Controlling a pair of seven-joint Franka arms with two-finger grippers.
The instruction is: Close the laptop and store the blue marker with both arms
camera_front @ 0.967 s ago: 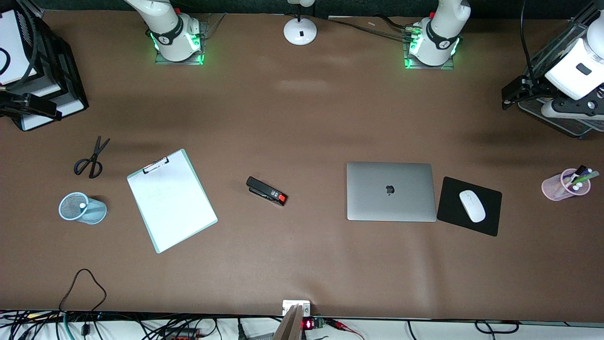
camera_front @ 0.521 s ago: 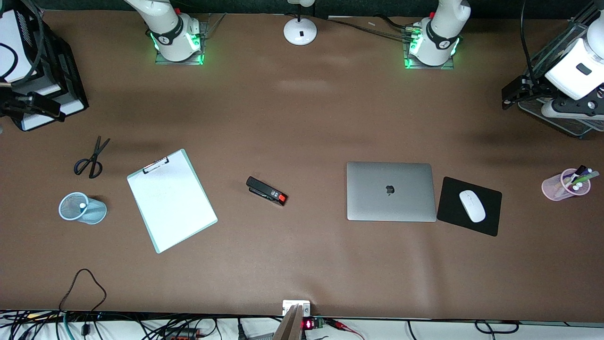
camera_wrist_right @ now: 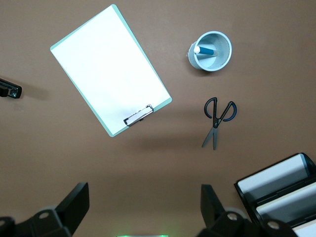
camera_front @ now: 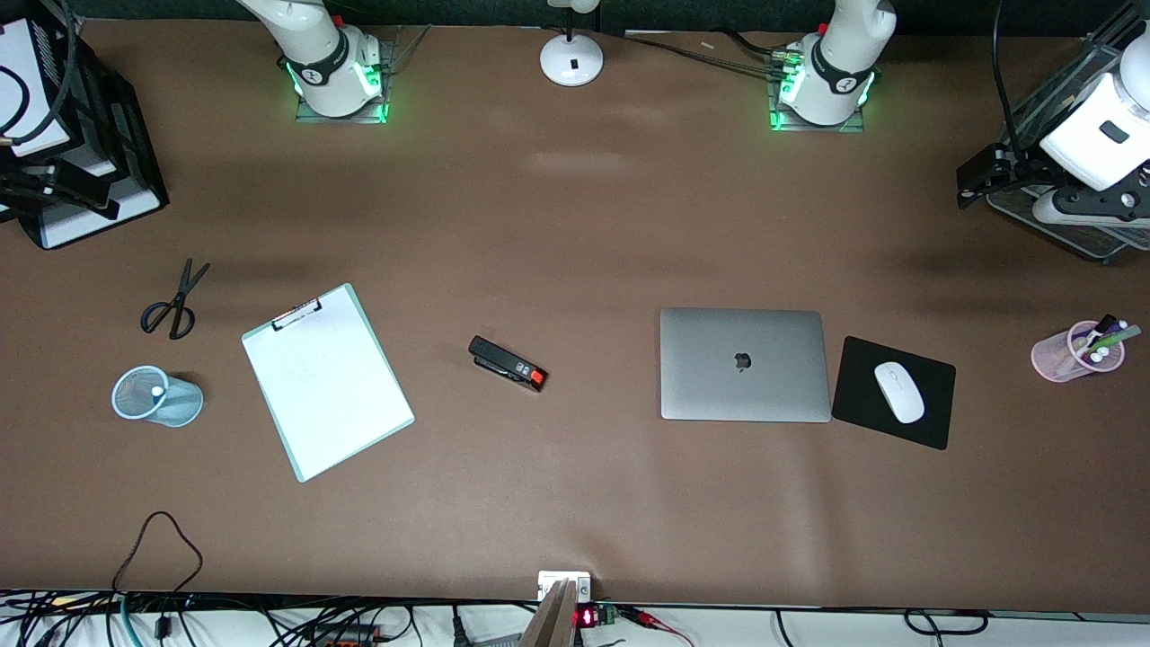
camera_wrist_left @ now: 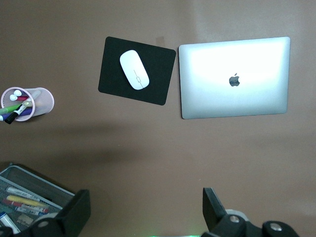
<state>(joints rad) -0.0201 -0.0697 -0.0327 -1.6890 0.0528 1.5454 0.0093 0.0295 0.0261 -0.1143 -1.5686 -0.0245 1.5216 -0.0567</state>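
Observation:
The silver-grey laptop (camera_front: 744, 364) lies shut on the table with its apple logo up, beside the black mouse pad; it also shows in the left wrist view (camera_wrist_left: 234, 76). The blue marker (camera_wrist_right: 206, 51) stands in a light-blue mesh cup (camera_front: 157, 396) toward the right arm's end; only its white end (camera_front: 158, 391) shows in the front view. My left gripper (camera_wrist_left: 146, 207) is open and empty, high over the table by a wire tray (camera_front: 1069, 229). My right gripper (camera_wrist_right: 144, 202) is open and empty, high over the table by a black paper tray (camera_front: 135, 171).
A black mouse pad (camera_front: 894, 392) with a white mouse (camera_front: 899, 392), a pink cup of pens (camera_front: 1074, 350), a stapler (camera_front: 508, 363), a clipboard (camera_front: 325, 380), scissors (camera_front: 175, 301) and a lamp base (camera_front: 571, 58) are on the table. Cables run along the front edge.
The right hand has drifted slightly toward the robots' side of the table. Nothing on the table has moved.

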